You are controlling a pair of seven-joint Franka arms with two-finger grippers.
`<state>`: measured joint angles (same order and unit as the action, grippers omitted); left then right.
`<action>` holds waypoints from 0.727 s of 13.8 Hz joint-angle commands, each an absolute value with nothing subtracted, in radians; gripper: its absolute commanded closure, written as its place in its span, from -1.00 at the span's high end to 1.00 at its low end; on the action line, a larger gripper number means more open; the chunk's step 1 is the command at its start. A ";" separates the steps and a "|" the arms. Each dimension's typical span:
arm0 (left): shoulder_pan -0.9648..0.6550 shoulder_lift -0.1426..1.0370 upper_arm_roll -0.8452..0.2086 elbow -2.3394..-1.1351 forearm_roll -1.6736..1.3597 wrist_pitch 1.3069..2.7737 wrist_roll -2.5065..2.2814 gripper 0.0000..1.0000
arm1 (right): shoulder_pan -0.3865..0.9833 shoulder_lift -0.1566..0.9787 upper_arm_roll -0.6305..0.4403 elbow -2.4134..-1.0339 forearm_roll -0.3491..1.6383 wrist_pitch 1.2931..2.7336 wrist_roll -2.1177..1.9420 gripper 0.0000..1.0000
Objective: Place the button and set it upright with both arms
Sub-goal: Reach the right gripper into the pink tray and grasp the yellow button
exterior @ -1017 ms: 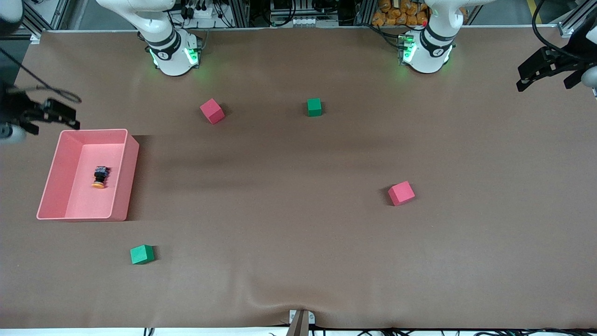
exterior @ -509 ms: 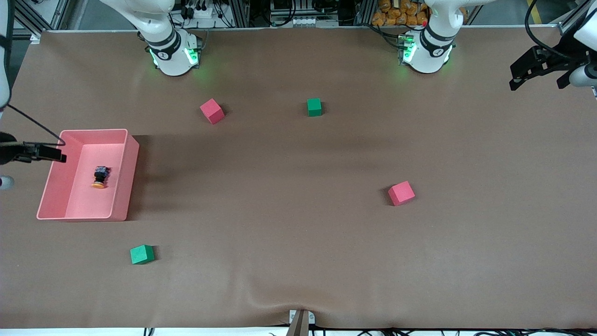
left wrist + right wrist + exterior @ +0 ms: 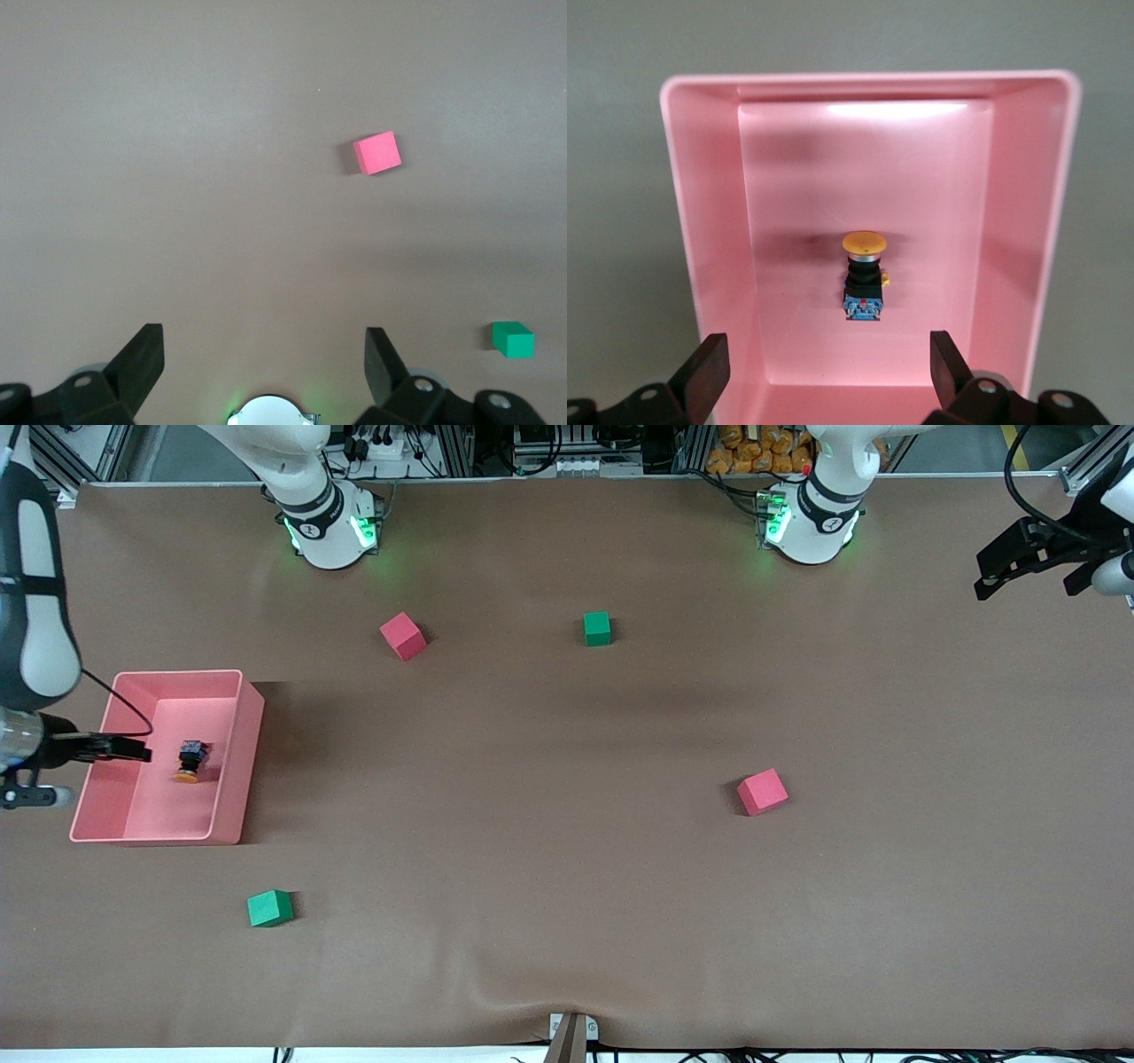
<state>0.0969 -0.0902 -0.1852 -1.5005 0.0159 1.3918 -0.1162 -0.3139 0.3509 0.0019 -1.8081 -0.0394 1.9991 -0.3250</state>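
here the button [image 3: 189,761] lies on its side in the pink bin [image 3: 250,731] at the right arm's end of the table, orange cap toward the front camera. the right gripper [image 3: 124,747] hangs over the bin's outer wall, jaws wide apart and holding nothing (the wrist view looks straight down on the button [image 3: 864,274] between its fingers [image 3: 709,367]). the left gripper [image 3: 1005,571] waits over the table's other end, jaws spread wide too, empty, with a red cube [image 3: 377,152] and a green cube [image 3: 513,339] below.
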 commanded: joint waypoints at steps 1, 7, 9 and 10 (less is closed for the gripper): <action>0.107 -0.087 -0.186 -1.483 0.015 1.376 -0.107 1.00 | -0.353 0.368 0.017 -1.879 -0.044 2.109 -0.419 1.00; 0.130 -0.097 -0.170 -1.479 0.015 1.376 -0.104 1.00 | -0.379 0.471 0.018 -1.916 -0.044 2.255 -0.433 1.00; 0.132 -0.097 -0.166 -1.477 0.014 1.377 -0.104 1.00 | -0.377 0.495 0.018 -1.916 -0.044 2.266 -0.434 1.00; 0.130 -0.097 -0.150 -1.476 0.014 1.378 -0.103 1.00 | -0.377 0.503 0.018 -1.916 -0.044 2.275 -0.434 1.00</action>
